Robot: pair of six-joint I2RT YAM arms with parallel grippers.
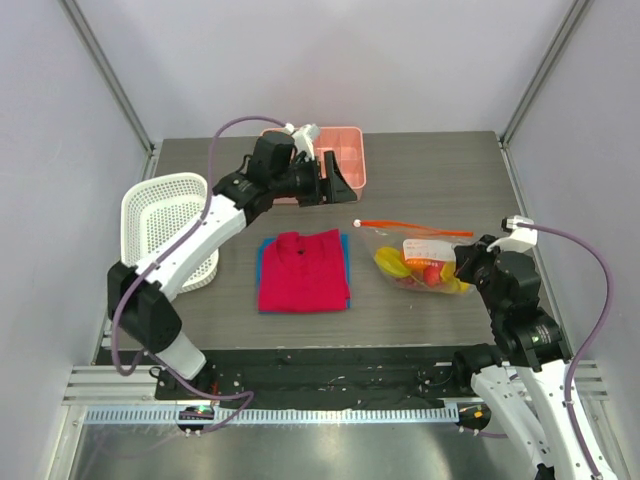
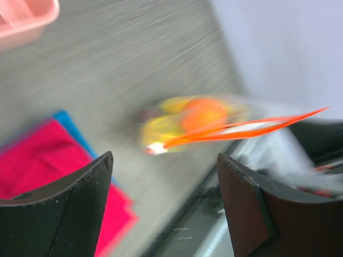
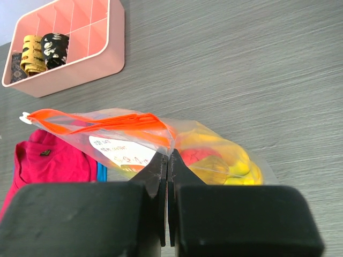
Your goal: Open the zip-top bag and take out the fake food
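The zip-top bag [image 1: 425, 250] is held up right of centre above the table, its orange zip strip [image 1: 415, 229] along the far edge. Inside show the fake food: a yellow banana [image 3: 236, 160], a red fruit [image 3: 194, 156] and an orange ball [image 2: 202, 113]. My right gripper [image 3: 168, 154] is shut, pinching the clear plastic just under the zip strip [image 3: 107, 122]; in the top view it [image 1: 468, 267] sits at the bag's right end. My left gripper [image 1: 336, 184] hangs open near the pink tray, well apart from the bag. Its jaws [image 2: 165, 158] are wide with nothing between them, and its view is blurred.
A folded red shirt [image 1: 303, 270] on a blue layer lies left of the bag. The pink tray [image 1: 350, 160] with brown and dark ring pieces [image 3: 40, 51] stands at the back. A white basket [image 1: 165, 225] stands at the left edge.
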